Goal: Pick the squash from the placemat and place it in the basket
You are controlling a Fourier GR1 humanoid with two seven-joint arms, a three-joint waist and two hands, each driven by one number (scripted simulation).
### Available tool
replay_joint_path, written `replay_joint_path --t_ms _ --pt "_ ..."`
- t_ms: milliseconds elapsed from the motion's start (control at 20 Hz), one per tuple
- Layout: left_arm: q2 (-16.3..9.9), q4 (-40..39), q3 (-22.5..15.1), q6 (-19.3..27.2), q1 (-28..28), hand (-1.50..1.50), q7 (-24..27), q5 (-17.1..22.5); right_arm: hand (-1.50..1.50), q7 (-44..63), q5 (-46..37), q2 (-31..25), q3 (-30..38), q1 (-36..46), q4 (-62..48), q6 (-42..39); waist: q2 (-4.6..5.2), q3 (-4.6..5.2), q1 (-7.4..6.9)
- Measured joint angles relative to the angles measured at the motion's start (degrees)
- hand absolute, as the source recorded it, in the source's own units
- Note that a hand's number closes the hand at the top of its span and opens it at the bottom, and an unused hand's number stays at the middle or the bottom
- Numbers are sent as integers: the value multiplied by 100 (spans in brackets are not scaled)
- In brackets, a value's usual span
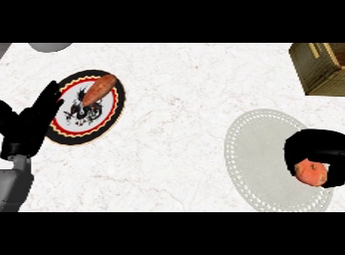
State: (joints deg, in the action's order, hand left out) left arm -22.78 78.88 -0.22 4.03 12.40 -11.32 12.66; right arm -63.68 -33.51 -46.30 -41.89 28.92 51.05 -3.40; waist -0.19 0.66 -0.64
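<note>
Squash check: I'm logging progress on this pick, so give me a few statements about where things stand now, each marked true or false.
1. The right hand is curled round the squash. True.
2. The squash already lies in the basket. False: it is in the hand, over the white placemat.
3. The basket is at the counter's far right. True.
4. The left hand holds the orange vegetable. False: that hand rests open beside the round patterned mat on which the vegetable lies.
</note>
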Motion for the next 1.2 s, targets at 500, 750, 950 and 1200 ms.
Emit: replay_joint_path --t_ms 500,750,950,1200 --pt "-26 -29 196 20 -175 0 -8 -18 150 1330 428 -5 610 -587 499 -90 -87 2 298" --pt "-105 7 316 33 -338 0 -44 13 150 2822 998 -44 1011 -1198 1410 -289 -137 -14 487" --pt "-74 -11 322 73 -355 0 10 -42 150 3771 1581 -129 1263 -1782 2616 -498 -122 -25 527" --pt "-108 63 372 35 -501 0 43 -26 150 4278 2823 33 1780 -2449 4024 -615 -124 -35 561"
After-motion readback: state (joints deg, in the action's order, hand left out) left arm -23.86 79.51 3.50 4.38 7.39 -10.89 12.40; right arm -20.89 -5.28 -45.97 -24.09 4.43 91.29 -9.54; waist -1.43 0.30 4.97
